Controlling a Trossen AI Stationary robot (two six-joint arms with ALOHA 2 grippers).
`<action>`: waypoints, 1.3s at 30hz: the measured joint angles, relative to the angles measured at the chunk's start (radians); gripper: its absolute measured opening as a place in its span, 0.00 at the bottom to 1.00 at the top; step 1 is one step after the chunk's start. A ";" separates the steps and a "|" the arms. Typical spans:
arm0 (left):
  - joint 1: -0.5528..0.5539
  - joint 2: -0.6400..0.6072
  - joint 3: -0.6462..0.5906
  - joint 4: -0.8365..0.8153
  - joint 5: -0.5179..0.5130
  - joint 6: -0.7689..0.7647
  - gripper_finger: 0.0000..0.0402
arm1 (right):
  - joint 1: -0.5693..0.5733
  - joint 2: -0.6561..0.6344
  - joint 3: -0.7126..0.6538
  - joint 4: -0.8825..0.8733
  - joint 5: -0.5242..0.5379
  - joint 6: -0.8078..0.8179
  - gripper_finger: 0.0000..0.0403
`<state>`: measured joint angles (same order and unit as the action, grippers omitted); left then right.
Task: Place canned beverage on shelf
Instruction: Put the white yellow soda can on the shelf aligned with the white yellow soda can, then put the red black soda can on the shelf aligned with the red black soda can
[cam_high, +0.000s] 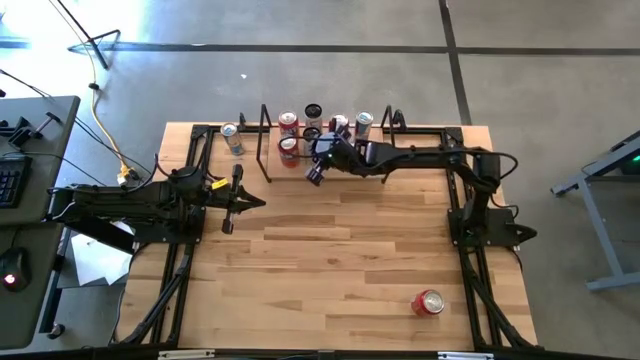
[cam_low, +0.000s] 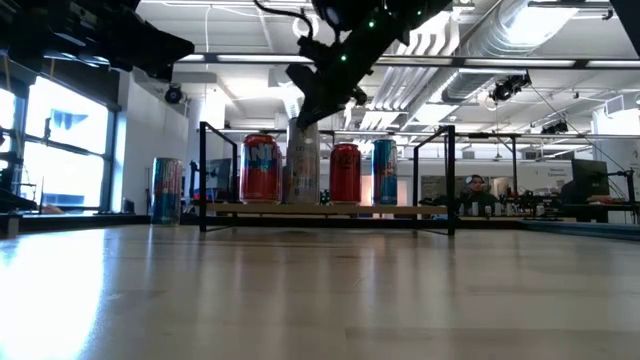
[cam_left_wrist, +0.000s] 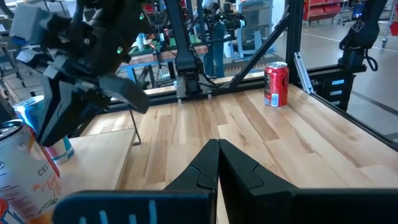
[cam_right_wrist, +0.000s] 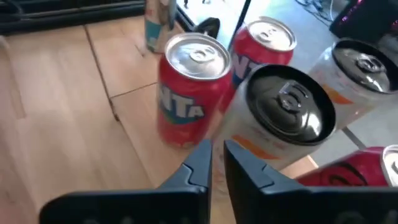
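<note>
Pale striped wood on the table, lighter blond board on the shelf with black wire frames at the ends. Red cans with white lettering and silver tops, a white can with orange marks and a black lid, a blue can, one red can alone.

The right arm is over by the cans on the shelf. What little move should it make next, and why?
Probably lift the right tool up and back from the shelf. It is shut with nothing in it and sits close beside the cans standing there, so a sideways swing might knock one. One red can stands alone near the table's front edge, likely the next to fetch.
</note>
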<state>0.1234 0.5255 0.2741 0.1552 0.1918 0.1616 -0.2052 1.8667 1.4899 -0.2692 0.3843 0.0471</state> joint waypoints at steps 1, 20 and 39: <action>0.000 0.000 0.000 0.000 0.000 0.000 0.00 | 0.008 -0.008 0.000 -0.010 0.000 -0.002 0.07; 0.000 0.000 0.000 0.008 0.000 -0.008 0.00 | 0.647 -0.202 0.001 -0.956 -0.107 0.838 0.00; 0.000 0.000 0.000 -0.004 0.000 -0.012 0.00 | 1.092 -0.232 0.001 -1.148 -0.481 1.763 0.40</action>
<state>0.1234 0.5259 0.2741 0.1514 0.1917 0.1493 0.8870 1.6344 1.4910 -1.4172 -0.0965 1.8105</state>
